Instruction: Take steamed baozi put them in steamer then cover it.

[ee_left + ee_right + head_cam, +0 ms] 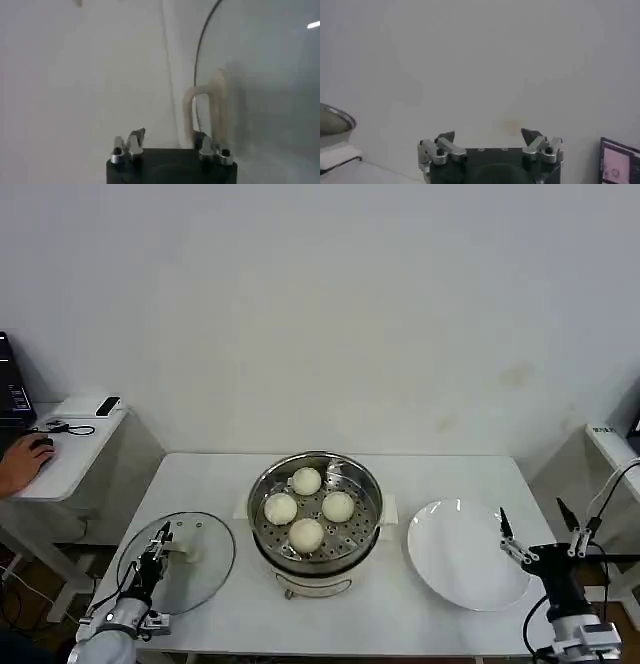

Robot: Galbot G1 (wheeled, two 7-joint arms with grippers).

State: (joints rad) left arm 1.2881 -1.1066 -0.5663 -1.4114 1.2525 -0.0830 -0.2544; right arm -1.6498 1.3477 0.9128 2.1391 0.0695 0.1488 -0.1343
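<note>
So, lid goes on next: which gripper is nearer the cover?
Left. The left gripper is right at the cover handle; the right gripper is past the plate, across the steamer.

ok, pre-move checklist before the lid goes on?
1. Baozi loaded: ok, all four sit on the tray in the steamer.
2. Plate emptied: ok.
3. Left gripper at the handle of the lid: ok, open around it, not yet closed.
4. Lid lying flat on the table: ok.
5. Right gripper out of the way: ok, open, raised beside the plate.
6. Handle centred between the fingers: no, off to one side.
</note>
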